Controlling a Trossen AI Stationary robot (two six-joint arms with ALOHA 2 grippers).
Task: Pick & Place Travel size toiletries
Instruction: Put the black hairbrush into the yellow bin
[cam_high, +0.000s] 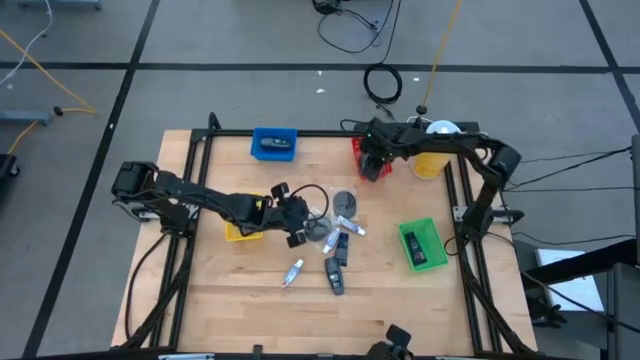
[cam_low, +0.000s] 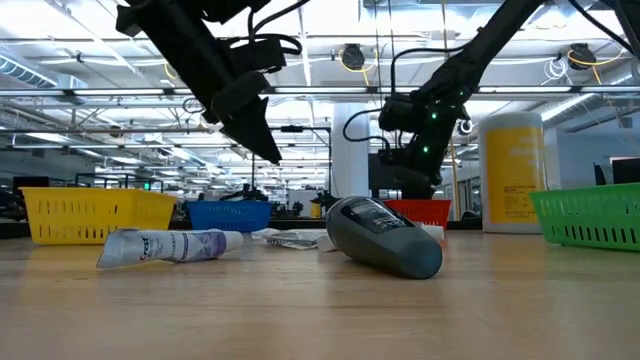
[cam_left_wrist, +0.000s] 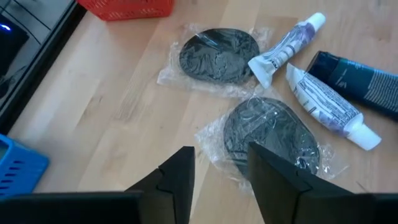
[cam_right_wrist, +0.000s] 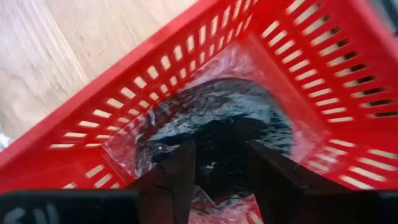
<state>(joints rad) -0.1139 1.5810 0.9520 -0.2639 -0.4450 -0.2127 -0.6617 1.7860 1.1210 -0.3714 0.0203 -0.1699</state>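
**Wrapper slip risk at both arms**

From above, your left gripper (cam_high: 297, 222) hovers beside the toiletries (cam_high: 335, 240) scattered mid-table; your right gripper (cam_high: 374, 160) sits over the red bin (cam_high: 358, 148).

At table height, a grey bottle (cam_low: 383, 236) and a tube (cam_low: 170, 245) lie flat, the bottle's long axis running mostly front to back, the tube's diagonally.

On your left wrist, open fingers straddle the edge of a wrapped disc (cam_left_wrist: 270, 134); grabbing only film could let it slide out.

On your right wrist, open fingers stand above a wrapped disc (cam_right_wrist: 217, 127) inside the bin; film could cling to them.
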